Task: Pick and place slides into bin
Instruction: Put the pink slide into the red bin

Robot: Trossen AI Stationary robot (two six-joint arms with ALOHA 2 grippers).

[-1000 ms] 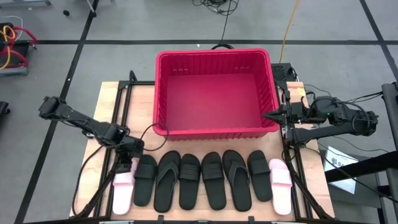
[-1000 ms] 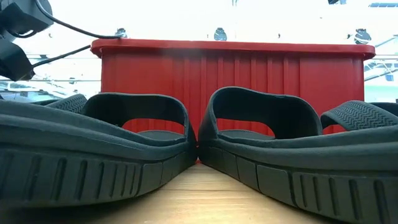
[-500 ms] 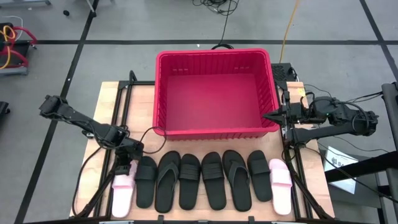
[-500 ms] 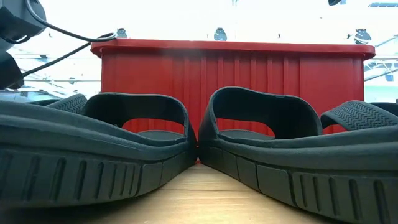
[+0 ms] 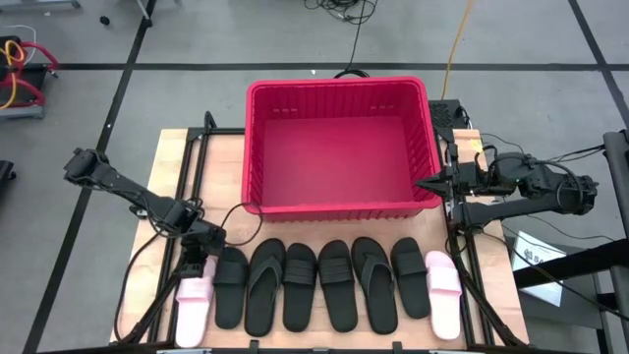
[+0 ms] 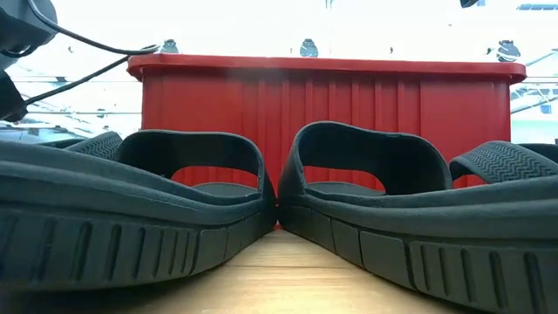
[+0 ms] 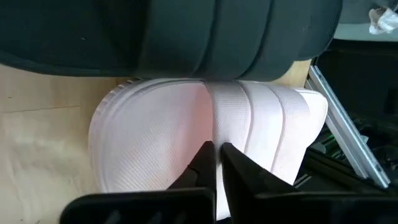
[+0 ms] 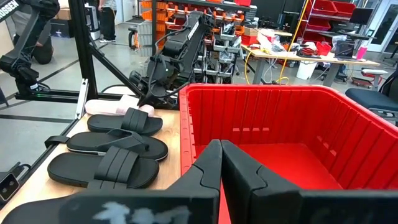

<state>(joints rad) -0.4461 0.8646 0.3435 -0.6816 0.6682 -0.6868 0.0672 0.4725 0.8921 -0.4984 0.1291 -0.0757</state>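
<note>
Eight slides lie sole-down in a row on the table's near part: a pale pink one [image 5: 193,307] at the left end, six black ones [image 5: 337,285] in the middle, and a pale pink one [image 5: 443,293] at the right end. The red bin [image 5: 339,208] stands behind them, with nothing in it. My left gripper [image 5: 200,267] is shut, pointing down over the far end of the left pink slide [image 7: 155,143]; its fingertips [image 7: 215,149] are at the edge of the wide strap [image 7: 261,118]. My right gripper [image 5: 421,184] is shut beside the bin's right wall. My left gripper comes from above with its shut fingers at the edge of the left pink slide's strap [image 7: 217,121]. I cannot tell whether they touch it. The slide lies flat on the table.
A black wide-strap slide [image 7: 186,37] lies right beside the left pink one. Metal frame rails run along the table's left [image 5: 187,177] and right [image 5: 462,246] sides. Two black slides [image 6: 192,174] fill the low view in front of the bin's wall [image 6: 331,96].
My left gripper has gone a little toward the table's near edge, over the far end of the left pink slide. The slides and the bin have not moved.
</note>
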